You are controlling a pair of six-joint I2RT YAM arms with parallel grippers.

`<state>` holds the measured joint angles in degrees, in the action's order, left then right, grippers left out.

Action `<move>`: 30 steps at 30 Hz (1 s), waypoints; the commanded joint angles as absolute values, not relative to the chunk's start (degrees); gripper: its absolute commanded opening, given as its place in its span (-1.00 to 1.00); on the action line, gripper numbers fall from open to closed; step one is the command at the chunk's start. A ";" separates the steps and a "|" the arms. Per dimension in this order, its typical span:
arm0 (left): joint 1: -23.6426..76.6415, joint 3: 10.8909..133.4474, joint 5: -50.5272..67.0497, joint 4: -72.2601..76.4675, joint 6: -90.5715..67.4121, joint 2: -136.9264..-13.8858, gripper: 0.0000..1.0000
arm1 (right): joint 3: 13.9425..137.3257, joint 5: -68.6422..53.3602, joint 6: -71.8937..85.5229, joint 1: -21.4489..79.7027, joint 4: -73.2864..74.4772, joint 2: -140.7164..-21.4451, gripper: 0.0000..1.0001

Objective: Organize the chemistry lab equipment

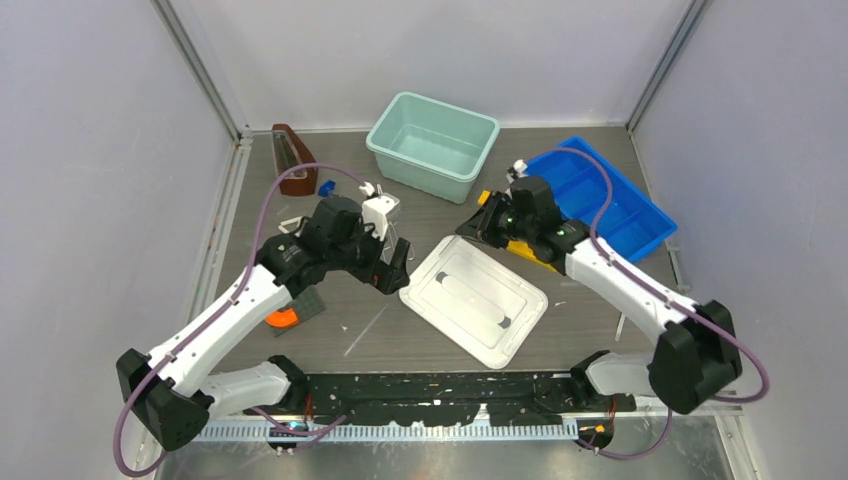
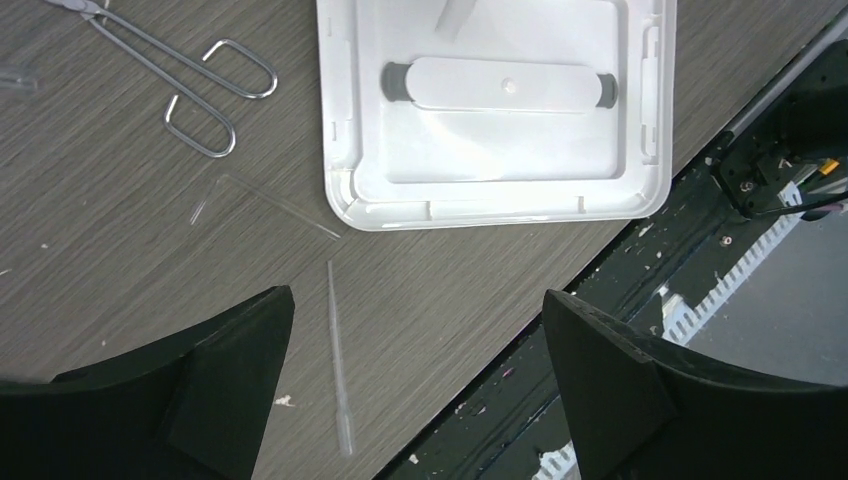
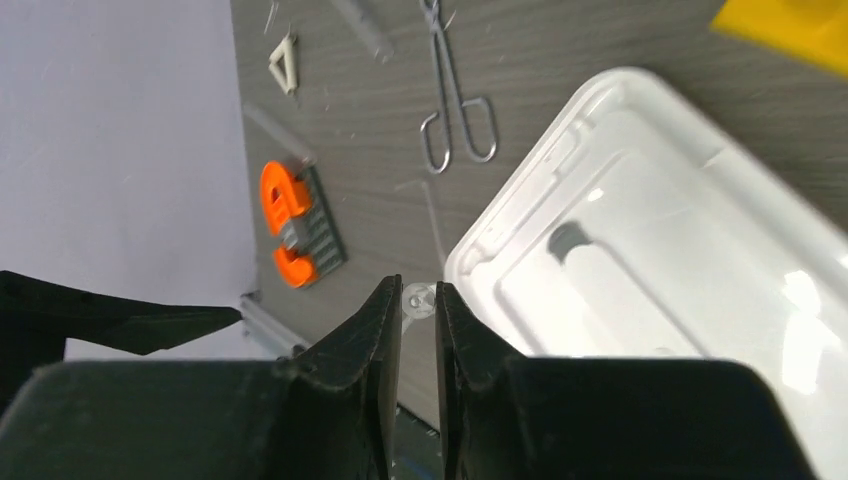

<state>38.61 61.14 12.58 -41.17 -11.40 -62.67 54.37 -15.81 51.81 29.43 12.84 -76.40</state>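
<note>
My left gripper (image 2: 417, 300) stands wide open above the table with nothing in it. A thin clear pipette (image 2: 340, 360) lies on the wood below, nearer its left finger (image 2: 230, 380). Silver wire tongs (image 2: 190, 85) and a thin clear glass rod (image 2: 265, 205) lie further off, beside the white lid (image 2: 500, 200). My right gripper (image 3: 418, 298) is shut on a small clear piece (image 3: 416, 300) whose round end shows between the fingertips. The right wrist view also takes in the tongs (image 3: 455, 90) and a small white triangle (image 3: 285, 65). A small blue knob (image 1: 326, 187) sits at the back left.
A white lid (image 1: 475, 300) lies mid-table. A teal bin (image 1: 432, 145) and a blue tray (image 1: 600, 195) stand at the back, with a brown holder (image 1: 292, 160) at back left. An orange and grey item (image 1: 290, 315) lies under the left arm. A yellow object (image 1: 530, 252) sits by the right arm.
</note>
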 commanded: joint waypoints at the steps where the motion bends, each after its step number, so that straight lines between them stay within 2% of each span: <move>1: 38.83 63.72 9.42 -44.26 -10.23 -61.59 0.99 | 56.49 2.58 39.85 29.45 18.04 -68.77 -0.61; 5: 38.85 63.13 5.06 -44.15 -10.95 -59.49 0.99 | 59.78 11.89 32.55 29.44 22.56 -66.91 -0.61; 9: 38.92 59.79 4.57 -40.96 -10.96 -56.37 0.99 | 62.10 16.25 26.70 29.44 22.83 -68.14 -0.61; 14: 38.86 55.22 7.00 -36.64 -12.01 -53.61 0.99 | 58.06 16.77 21.49 29.44 10.27 -71.06 -0.61; 30: 38.85 54.20 8.28 -36.04 -11.95 -52.73 0.99 | 56.44 17.35 16.04 29.73 -3.01 -78.59 -0.62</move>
<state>38.63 54.19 7.16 -38.68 -11.73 -53.10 56.82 16.88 18.20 29.30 3.95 -77.52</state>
